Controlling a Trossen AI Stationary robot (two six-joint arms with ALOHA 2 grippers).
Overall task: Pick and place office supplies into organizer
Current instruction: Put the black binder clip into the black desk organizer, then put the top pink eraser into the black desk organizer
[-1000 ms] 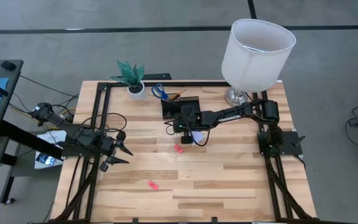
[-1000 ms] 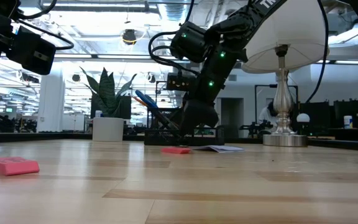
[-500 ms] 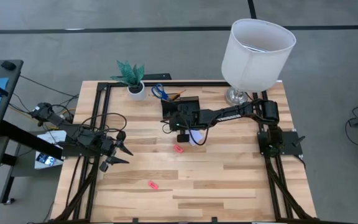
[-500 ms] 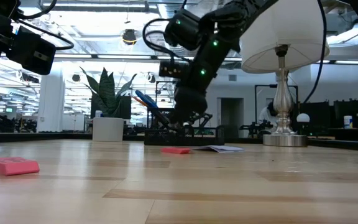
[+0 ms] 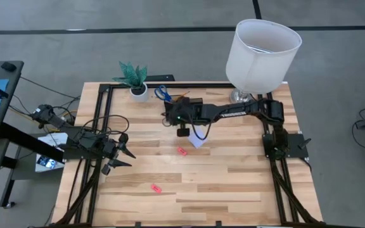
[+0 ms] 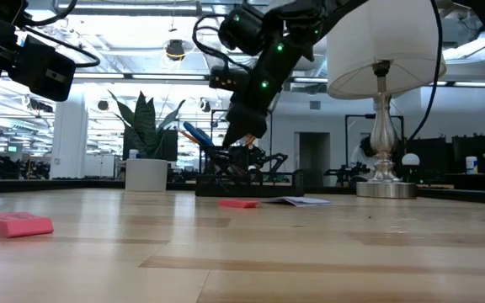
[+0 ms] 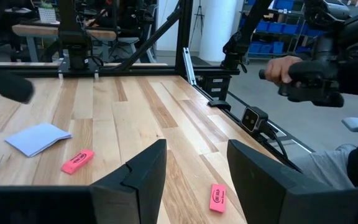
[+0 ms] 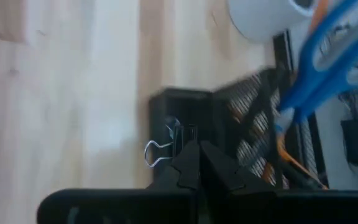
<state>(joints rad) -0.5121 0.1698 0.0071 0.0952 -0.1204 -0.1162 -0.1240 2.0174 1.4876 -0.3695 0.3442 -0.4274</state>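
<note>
My right gripper (image 8: 197,155) is shut on a small black clip (image 8: 180,135), which hangs over the black organizer (image 8: 182,106) at the table's far middle (image 5: 194,102). Blue-handled scissors (image 8: 322,59) and an orange pencil (image 8: 286,158) stand in the organizer's mesh cup. The lavender note pad (image 5: 197,142) lies flat on the wood nearer the front, with one pink eraser (image 5: 182,151) beside it and another (image 5: 155,187) farther forward. My left gripper (image 7: 194,180) waits open at the left edge, holding nothing. My right gripper pinches the black clip's body (image 8: 185,140) between the tips of its two shut fingers. The clip's silver wire handles (image 8: 156,150) stick out past them. The fingers slant down from the table's right side. The clip is lifted clear, above the organizer's low compartment.
A big white lamp (image 5: 262,57) stands at the far right corner and a white plant pot (image 5: 139,90) left of the organizer. A black rail frame (image 5: 100,120) runs along the table's edges. A person's hand (image 7: 291,71) shows beyond the table.
My right gripper, still shut, has risen from just above the table by the note pad and moved toward the far-left, over the organizer, tipping slightly. The note pad, partly covered by the gripper before, now lies in full view where it was.
</note>
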